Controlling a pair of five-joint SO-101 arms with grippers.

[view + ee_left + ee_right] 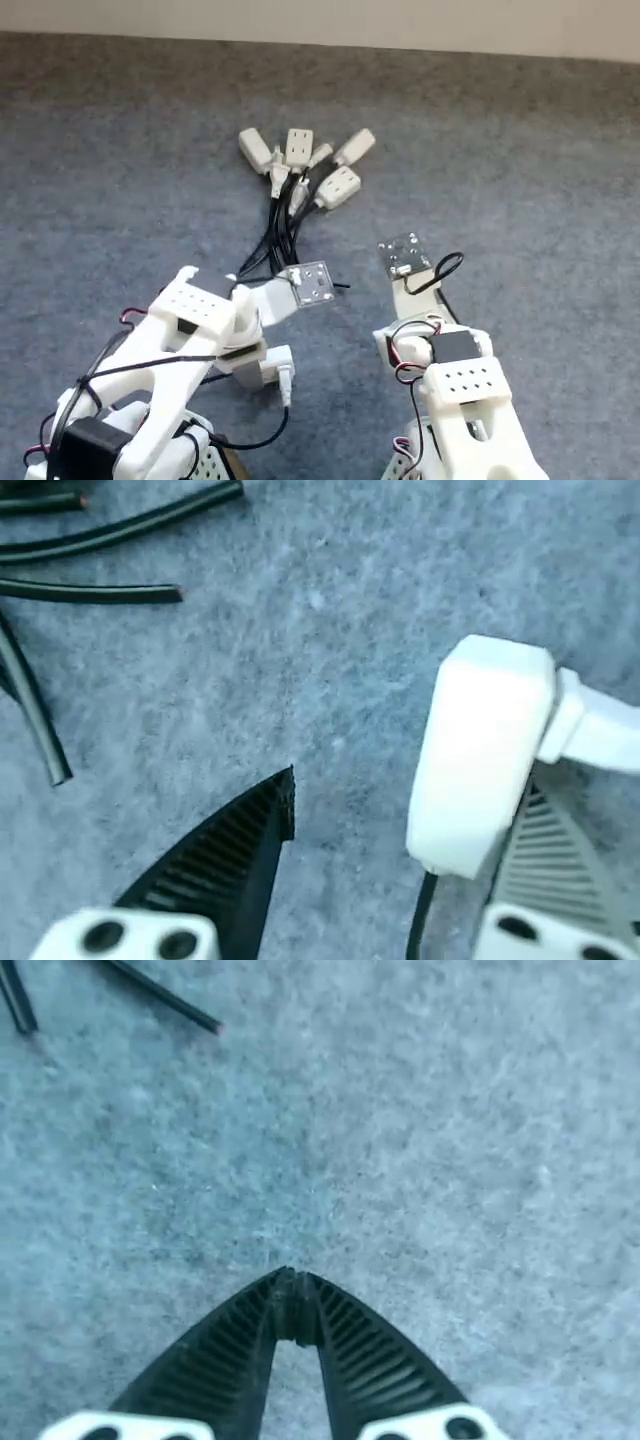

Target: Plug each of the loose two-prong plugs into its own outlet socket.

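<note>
Grey carpet [330, 660] bears a white plug [480, 750] by one finger of the released left hand [405, 792]; right hand [296, 1305] clenched.

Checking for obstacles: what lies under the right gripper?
Grey mat lies under the right gripper; a black cable end lies apart. The patch beneath the shut fingers is bare.

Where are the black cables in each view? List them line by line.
High view: black cables trail from the plug cluster, mid-picture.
Left wrist view: cut ends beyond the left claw.
Right wrist view: cut ends far beyond the right claw.
Shared landmark: grey carpet.
</note>
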